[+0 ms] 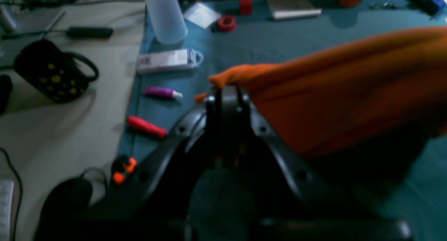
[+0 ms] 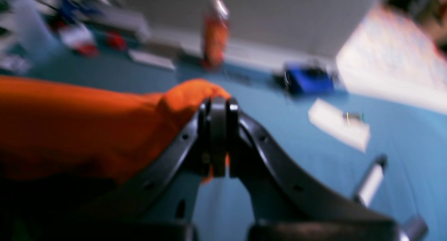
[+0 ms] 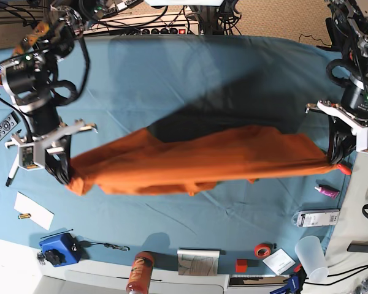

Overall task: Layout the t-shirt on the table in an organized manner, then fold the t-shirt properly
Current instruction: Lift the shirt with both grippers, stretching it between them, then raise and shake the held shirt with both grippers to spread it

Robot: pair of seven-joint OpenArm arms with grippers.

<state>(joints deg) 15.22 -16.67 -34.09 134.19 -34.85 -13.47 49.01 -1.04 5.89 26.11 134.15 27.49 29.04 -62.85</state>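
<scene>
T-shirt [image 3: 202, 160] stretched mid-air between my arms, above tabletop [image 3: 190, 73], long axis running arm to arm. Left fingers [image 1: 227, 90] clamped on one end, right fingers [image 2: 218, 106] clamped on other. I judge next: lower flat.

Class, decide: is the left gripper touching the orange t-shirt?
Touching. The left wrist view shows the left gripper shut on a corner of the t-shirt, cloth bunched at its tips.

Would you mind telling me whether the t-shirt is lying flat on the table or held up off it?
Held up. The t-shirt hangs stretched between the left gripper and right gripper, casting a shadow on the table.
</scene>
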